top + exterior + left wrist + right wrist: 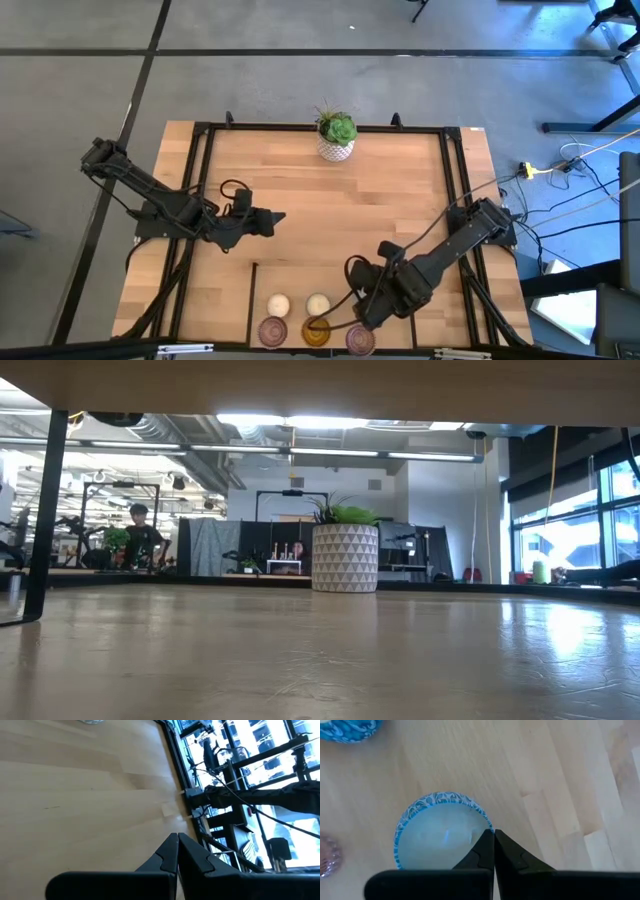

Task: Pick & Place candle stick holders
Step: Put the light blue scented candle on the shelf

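The right gripper (352, 306), fingers clenched and empty, partly hides the candle stick holders (279, 305) clustered at the wooden table's (380, 200) near edge. The left gripper (277, 217), also clenched, hovers mid-table.

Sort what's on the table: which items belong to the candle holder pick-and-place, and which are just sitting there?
Job items:
- cream-white holders
- purplish-pink glass holders
- amber glass holder
- right hand, shut, above the holders

Bystanders:
- potted plant at the far edge
- left hand, shut, over bare wood

Bright daylight, window glare, blurred foreground tabletop (320, 670)
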Robot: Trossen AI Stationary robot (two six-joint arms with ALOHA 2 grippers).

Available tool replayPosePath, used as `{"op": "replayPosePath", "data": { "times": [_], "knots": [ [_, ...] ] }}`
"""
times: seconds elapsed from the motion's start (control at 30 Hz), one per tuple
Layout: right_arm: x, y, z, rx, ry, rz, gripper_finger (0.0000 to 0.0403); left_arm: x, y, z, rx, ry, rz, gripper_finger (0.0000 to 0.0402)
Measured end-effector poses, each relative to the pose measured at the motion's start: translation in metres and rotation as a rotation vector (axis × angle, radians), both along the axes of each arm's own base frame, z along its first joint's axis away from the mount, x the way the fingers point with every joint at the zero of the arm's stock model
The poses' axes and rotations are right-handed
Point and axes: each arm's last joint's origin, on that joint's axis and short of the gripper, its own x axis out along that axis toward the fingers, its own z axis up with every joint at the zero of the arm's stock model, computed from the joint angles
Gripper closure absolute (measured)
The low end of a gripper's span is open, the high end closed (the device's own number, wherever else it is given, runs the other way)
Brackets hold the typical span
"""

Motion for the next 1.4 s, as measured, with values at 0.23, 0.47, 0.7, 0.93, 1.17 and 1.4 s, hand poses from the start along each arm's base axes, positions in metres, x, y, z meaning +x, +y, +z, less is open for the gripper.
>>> {"op": "replayPosePath", "data": {
  "times": [0.23,0.47,0.7,0.93,1.17,1.4],
  "knots": [
    [0.0003,-0.0004,0.0,-0.006,0.003,0.021,0.0403,-0.0001,0.0,-0.0002,0.003,0.004,-0.001,0.04],
    [0.0002,-0.0004,0.0001,-0.021,0.012,0.08,0.0403,-0.0003,0.0001,-0.0005,0.006,0.007,-0.001,0.04],
    [-0.0002,-0.0006,0.0017,-0.039,0.024,0.157,0.0403,-0.0003,0.0001,-0.0006,0.012,0.011,-0.004,0.04],
    [-0.001,0.0006,0.0016,-0.045,0.043,0.235,0.0403,-0.0007,0.0003,-0.0011,0.016,0.018,-0.004,0.04],
    [-0.0015,0.0017,0.0016,-0.043,0.046,0.258,0.0403,-0.0009,0.0004,-0.0016,0.019,0.023,-0.004,0.04],
    [-0.0014,0.0017,0.0017,-0.044,0.046,0.262,0.0401,-0.0009,0.0006,-0.0017,0.021,0.023,-0.001,0.04]
  ]
}}
